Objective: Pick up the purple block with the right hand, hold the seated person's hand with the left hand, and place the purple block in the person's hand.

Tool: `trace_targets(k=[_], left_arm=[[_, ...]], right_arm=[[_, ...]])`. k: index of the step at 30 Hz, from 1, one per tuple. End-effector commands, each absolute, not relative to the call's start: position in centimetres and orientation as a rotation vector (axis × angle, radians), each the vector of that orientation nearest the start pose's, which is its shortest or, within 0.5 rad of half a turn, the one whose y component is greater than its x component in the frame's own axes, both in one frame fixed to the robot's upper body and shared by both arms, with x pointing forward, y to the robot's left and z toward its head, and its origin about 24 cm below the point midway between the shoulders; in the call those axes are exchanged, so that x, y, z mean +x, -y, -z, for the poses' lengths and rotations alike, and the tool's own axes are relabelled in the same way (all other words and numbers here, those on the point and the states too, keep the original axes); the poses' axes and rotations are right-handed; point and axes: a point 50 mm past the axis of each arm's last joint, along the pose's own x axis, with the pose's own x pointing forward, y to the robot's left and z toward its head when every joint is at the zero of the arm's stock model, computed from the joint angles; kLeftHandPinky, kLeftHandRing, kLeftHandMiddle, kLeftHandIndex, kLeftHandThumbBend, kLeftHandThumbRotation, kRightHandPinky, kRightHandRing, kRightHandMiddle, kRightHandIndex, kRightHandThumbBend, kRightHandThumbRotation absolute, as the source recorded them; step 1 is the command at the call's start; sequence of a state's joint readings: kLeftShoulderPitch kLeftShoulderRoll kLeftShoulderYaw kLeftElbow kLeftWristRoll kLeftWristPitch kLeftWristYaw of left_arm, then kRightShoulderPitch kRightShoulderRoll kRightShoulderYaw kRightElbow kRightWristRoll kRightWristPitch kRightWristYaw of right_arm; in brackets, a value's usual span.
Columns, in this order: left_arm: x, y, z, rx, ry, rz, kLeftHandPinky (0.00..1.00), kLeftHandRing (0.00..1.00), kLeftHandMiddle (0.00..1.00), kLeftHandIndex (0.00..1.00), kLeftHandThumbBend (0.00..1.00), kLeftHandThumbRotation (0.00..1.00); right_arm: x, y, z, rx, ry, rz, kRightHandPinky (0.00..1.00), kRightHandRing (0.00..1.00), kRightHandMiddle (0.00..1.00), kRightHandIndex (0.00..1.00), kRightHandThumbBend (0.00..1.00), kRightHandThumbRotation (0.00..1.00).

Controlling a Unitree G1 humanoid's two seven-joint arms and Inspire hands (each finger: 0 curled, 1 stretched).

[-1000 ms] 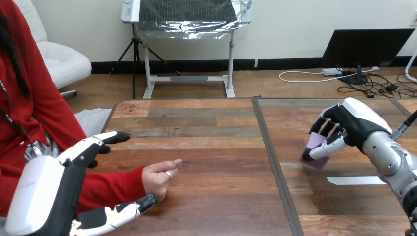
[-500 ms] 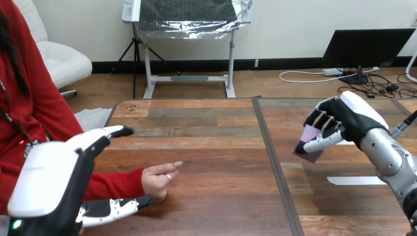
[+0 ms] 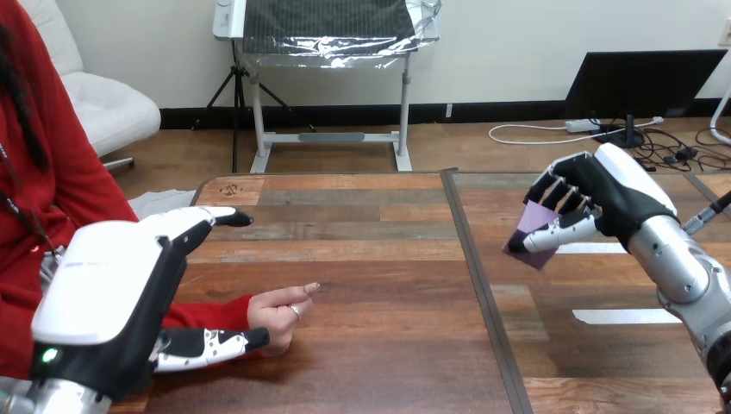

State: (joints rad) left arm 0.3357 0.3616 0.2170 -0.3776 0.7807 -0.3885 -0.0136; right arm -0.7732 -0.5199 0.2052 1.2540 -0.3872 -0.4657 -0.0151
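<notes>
My right hand [image 3: 603,200] is raised over the right half of the table, its fingers and thumb curled round the purple block [image 3: 532,234], which hangs clear of the wood. The person's hand [image 3: 280,311] rests on the table at the lower left, loosely closed with one finger pointing right. My left hand [image 3: 112,302] is open above the person's red sleeve [image 3: 194,316]. Its fingers reach over the forearm and its thumb [image 3: 211,342] lies along the near side of the wrist. I cannot tell whether it touches the wrist.
A dark seam [image 3: 478,285] splits the wooden table into a left and a right panel. Two strips of white tape [image 3: 625,316] lie on the right panel under my right arm. The table's far edge [image 3: 328,176] runs behind both hands.
My right hand has lifted the purple block higher and carried it a little to the left. My left hand has sunk a little and moved right over the person's forearm. The person's hand has stayed still.
</notes>
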Motion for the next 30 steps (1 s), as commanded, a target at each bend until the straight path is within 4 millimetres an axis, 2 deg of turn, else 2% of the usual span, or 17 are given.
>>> trace_targets(k=[1, 13, 30], left_arm=[[19.5, -21.5, -10.6, 1.267, 0.360, 0.075, 0.63, 0.73, 0.77, 0.75, 1.00, 0.25], [20.9, -21.3, -10.4, 1.307, 0.284, 0.169, 0.67, 0.74, 0.77, 0.75, 1.00, 0.23], [22.9, -21.4, -10.0, 1.326, 0.151, 0.320, 0.68, 0.74, 0.77, 0.75, 1.00, 0.17]], right_arm=[[36.7, 25.8, -9.7, -0.906, 0.039, -0.092, 0.34, 0.38, 0.44, 0.47, 0.81, 0.00], [36.5, 25.8, -10.6, -0.869, 0.100, -0.105, 0.34, 0.38, 0.44, 0.48, 0.78, 0.00], [36.0, 25.8, -11.6, -0.806, 0.204, -0.126, 0.32, 0.36, 0.42, 0.46, 0.80, 0.00]])
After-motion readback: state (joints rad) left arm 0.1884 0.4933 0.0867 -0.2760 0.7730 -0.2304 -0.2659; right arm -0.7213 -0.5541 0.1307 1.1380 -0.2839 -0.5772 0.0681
